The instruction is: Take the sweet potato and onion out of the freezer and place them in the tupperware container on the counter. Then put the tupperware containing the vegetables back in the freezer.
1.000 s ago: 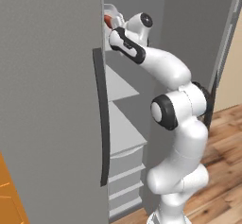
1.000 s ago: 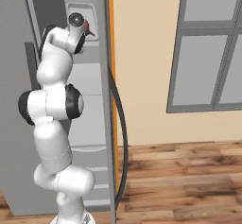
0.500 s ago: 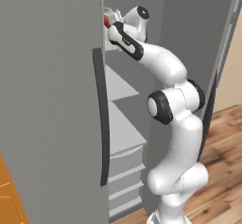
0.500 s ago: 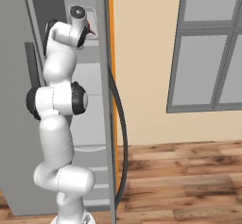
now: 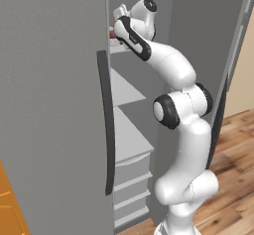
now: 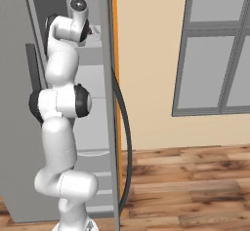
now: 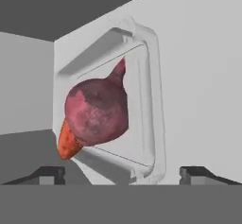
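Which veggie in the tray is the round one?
The onion, the purplish-red ball in the tupperware container. The sweet potato is the orange pointed one poking out from behind it.

onion point(image 7: 97, 113) and sweet potato point(image 7: 69, 142) fill the tupperware container point(image 7: 156, 124); free shelf beside (right in hand view)

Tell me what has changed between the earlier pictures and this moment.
The gripper has opened and let go of the tupperware container, which now sits on an upper shelf in the freezer. The arm has risen slightly over the second. The onion and sweet potato lie in the container; the door stayed open.
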Motion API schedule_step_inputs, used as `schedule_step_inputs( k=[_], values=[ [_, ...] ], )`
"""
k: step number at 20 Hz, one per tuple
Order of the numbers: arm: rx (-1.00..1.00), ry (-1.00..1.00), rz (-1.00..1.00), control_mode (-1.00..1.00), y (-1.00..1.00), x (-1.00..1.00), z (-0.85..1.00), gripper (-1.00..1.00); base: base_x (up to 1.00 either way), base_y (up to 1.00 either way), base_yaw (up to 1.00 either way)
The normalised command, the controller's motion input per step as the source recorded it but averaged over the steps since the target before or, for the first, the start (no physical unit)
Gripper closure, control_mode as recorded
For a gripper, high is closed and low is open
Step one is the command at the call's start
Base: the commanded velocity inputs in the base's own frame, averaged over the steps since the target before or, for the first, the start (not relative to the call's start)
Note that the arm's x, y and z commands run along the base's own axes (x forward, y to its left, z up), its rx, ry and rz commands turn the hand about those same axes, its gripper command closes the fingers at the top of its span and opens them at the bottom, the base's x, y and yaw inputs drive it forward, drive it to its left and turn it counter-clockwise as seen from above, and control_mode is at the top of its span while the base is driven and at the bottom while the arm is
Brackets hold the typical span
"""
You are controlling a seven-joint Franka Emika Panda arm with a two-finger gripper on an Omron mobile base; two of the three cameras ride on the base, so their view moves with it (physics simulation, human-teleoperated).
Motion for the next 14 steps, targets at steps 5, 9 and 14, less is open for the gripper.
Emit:
schedule_step_inputs(
  k=[5,9,14],
  values=[
    [0.00,-0.27,0.00,-1.00,-0.12,-0.97,0.01,-1.00,0.00,0.00,0.00],
    [0.00,-0.23,0.00,-1.00,-0.17,-1.00,0.00,-1.00,0.00,0.00,0.00],
    [0.00,-0.26,0.00,-1.00,-0.12,-1.00,-0.01,-1.00,0.00,0.00,0.00]
  ],
)
